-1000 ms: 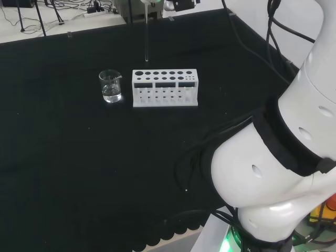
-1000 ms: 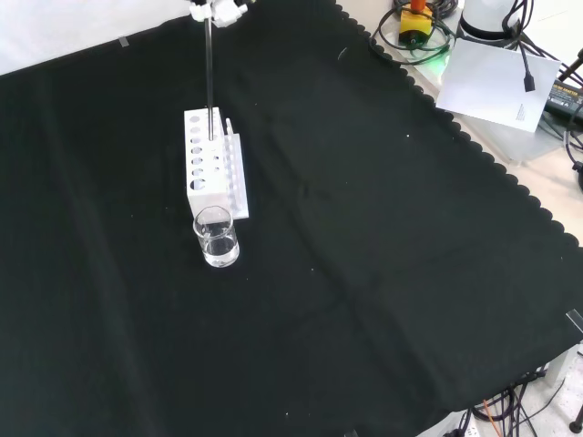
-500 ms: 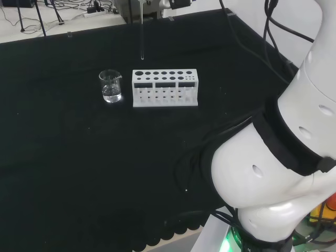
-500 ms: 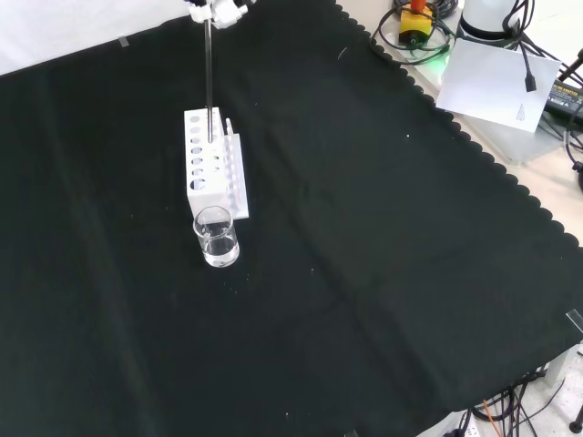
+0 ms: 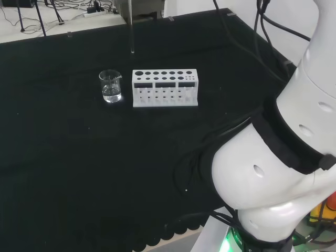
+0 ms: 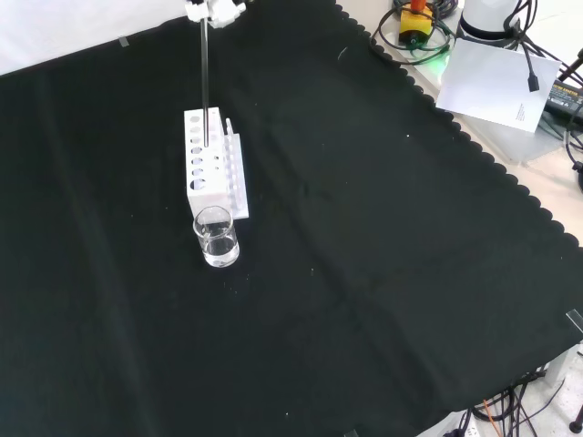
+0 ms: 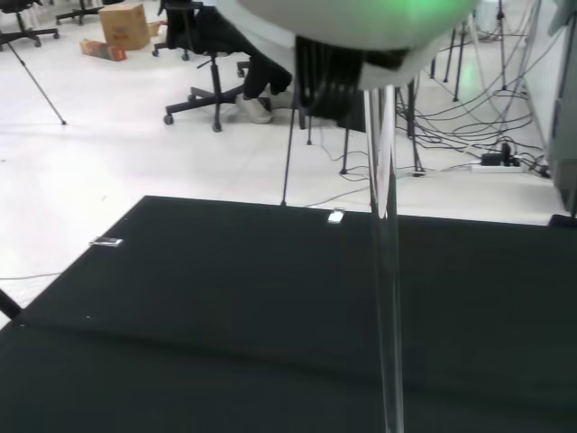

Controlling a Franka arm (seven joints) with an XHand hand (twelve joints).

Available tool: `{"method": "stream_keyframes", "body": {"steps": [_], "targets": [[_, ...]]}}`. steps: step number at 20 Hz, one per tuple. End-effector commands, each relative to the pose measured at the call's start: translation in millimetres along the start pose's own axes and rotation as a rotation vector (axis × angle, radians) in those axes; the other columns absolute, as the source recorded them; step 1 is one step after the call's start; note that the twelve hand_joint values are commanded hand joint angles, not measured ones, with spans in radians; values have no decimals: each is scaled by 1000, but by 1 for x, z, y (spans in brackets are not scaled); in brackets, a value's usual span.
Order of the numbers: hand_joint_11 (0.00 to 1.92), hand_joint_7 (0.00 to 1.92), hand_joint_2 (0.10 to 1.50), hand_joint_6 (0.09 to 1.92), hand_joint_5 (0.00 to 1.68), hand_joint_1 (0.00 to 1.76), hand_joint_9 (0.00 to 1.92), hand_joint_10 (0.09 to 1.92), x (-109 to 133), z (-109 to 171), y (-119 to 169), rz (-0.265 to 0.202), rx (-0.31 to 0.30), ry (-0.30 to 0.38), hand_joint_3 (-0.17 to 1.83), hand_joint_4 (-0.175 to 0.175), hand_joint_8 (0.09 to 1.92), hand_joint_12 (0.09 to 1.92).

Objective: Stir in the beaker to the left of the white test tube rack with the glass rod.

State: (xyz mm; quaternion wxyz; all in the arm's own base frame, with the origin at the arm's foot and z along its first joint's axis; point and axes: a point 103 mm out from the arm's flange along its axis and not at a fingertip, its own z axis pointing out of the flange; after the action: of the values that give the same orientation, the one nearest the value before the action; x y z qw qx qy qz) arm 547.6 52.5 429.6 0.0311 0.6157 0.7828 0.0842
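On the black cloth (image 6: 383, 273), the beaker (image 5: 111, 86) is standing just left of the rack (image 5: 165, 87) in the head view — in the front view it is sitting just below the rack's near end, with clear liquid low inside. The rod (image 6: 205, 82) is hanging upright in the air, its tip well above the cloth, beyond the gap between beaker and rack in the head view. At the top edge of the front view the hand (image 6: 215, 9) is pinching the rod's upper end — its fingers are closed on the glass.
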Motion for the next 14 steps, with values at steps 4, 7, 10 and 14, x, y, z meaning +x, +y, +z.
{"method": "stream_keyframes", "body": {"steps": [4, 7, 10, 14], "targets": [[1387, 1254, 706, 517, 1192, 1317, 1642, 803, 30, 18, 20, -68, 19, 44, 626, -175, 973, 1064], [1387, 1255, 706, 516, 1193, 1317, 1642, 802, 39, 24, 27, -89, 25, 51, 625, -175, 972, 1064], [1387, 1255, 706, 515, 1193, 1317, 1642, 801, 48, 29, 33, -112, 29, 56, 624, -175, 971, 1063], [1388, 1256, 707, 512, 1194, 1317, 1643, 800, 57, 39, 40, -136, 38, 59, 622, -175, 969, 1062]]}}
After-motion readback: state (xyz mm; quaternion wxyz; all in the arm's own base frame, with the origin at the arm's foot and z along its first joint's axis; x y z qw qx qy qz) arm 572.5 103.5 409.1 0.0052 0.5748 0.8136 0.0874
